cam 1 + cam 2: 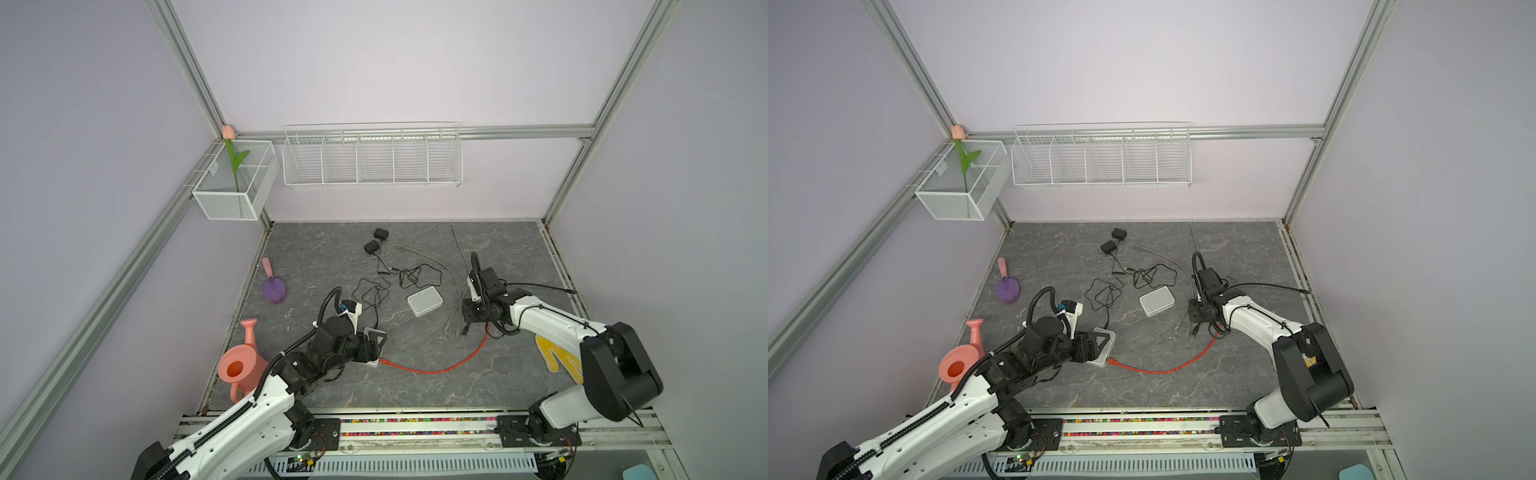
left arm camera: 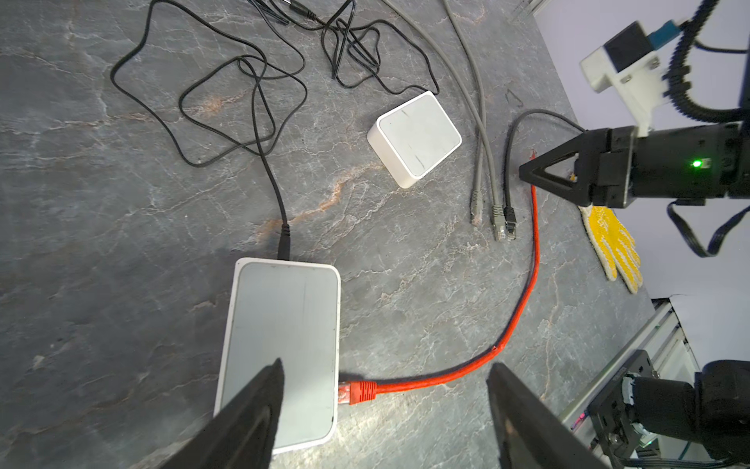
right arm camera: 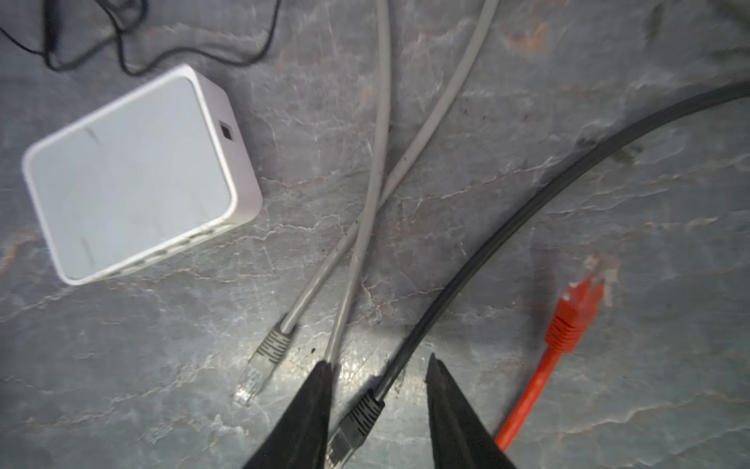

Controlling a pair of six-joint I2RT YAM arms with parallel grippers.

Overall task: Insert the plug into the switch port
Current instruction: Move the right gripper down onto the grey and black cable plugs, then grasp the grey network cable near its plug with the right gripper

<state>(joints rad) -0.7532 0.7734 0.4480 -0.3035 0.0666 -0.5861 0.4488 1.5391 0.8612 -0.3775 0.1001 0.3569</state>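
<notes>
Our left gripper (image 2: 385,363) gapes over the flat white switch (image 2: 284,325), ribbed red plug (image 2: 359,393) at its side. Our right gripper (image 3: 378,361), parted, straddles a black cable (image 3: 527,211).

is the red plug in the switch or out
In: the red plug butts against the switch side, its clear tip mostly hidden.

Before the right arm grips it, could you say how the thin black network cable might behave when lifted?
The thin black network cable lies in a loose curve, so it will probably flop and trail. Its ribbed black plug, between the fingers of the closing right gripper, looks rigid, likely the surer grip. Thin, so probably light.
</notes>
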